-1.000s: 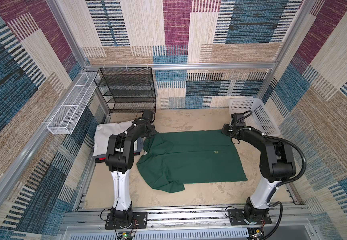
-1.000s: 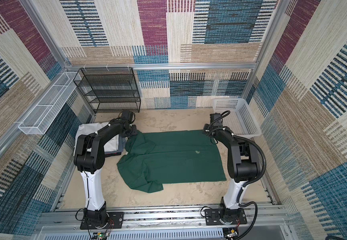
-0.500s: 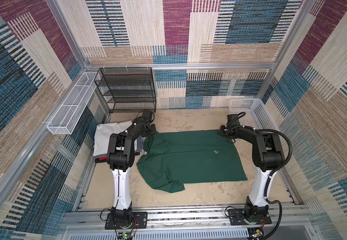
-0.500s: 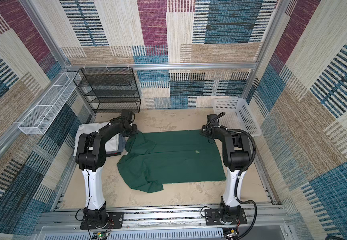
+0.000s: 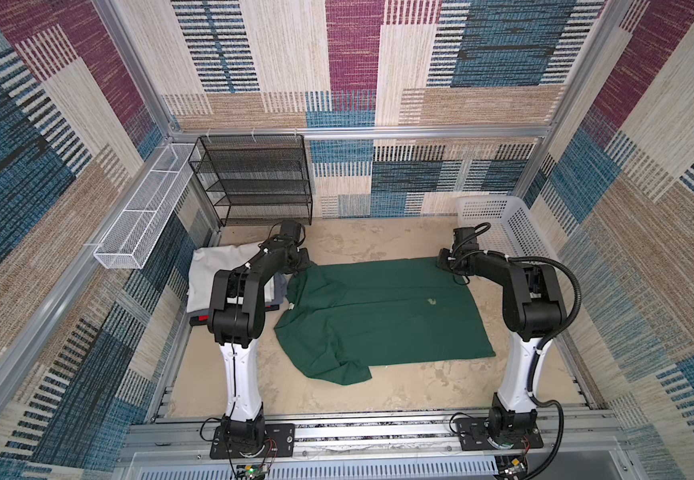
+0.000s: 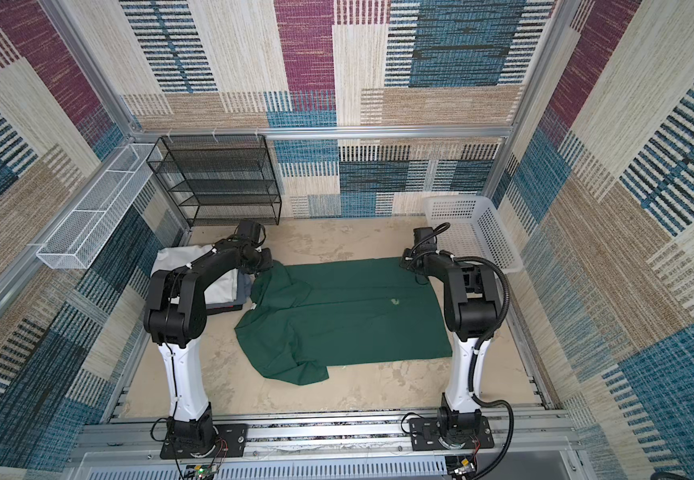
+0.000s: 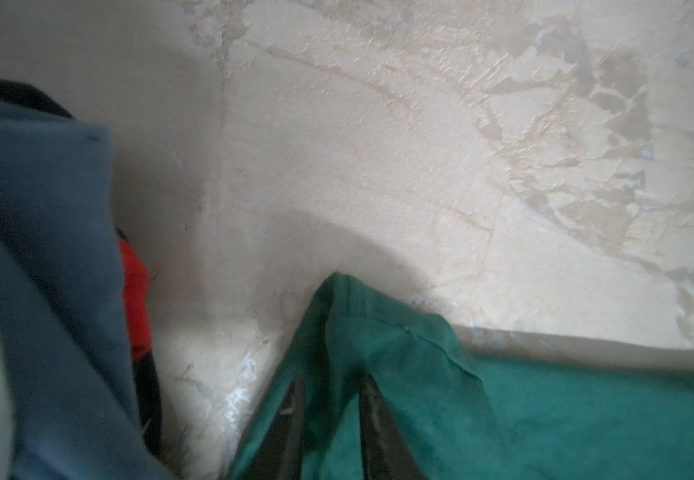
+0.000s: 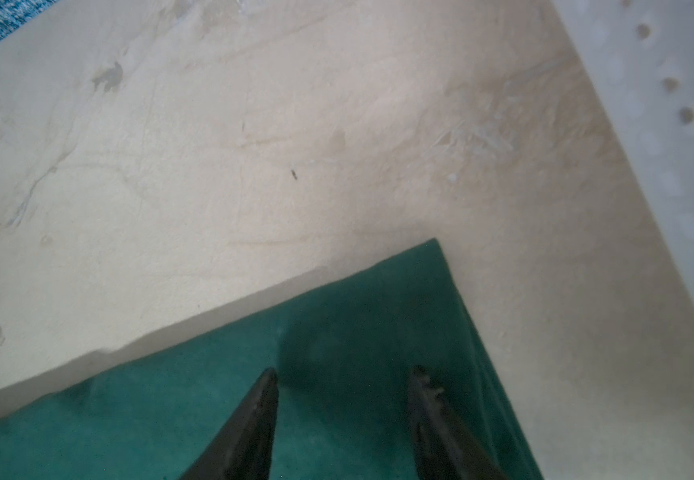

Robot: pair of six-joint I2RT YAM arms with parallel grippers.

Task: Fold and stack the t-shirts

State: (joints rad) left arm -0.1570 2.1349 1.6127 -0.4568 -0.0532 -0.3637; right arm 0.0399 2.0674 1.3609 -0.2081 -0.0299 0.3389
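While the left arm (image 5: 253,274) and right arm (image 5: 499,270) reach low over the bench (image 5: 361,241), the right gripper (image 8: 345,370) holds its jaws apart above the green t-shirt (image 5: 382,316) corner. The left gripper (image 7: 330,378) jaws, narrowly parted, straddle a raised fold; grip unclear.

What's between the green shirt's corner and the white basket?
Bare table only, seen in the right wrist view between green shirt and white basket.

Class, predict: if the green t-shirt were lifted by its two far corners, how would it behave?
Probably floppy: the green t-shirt lies wrinkled and bunched at its left end, so it should drape and sag between the corners. Likely light: the cloth looks thin and lies flat on the table. It seems unlikely to slip, since the fabric looks matte.
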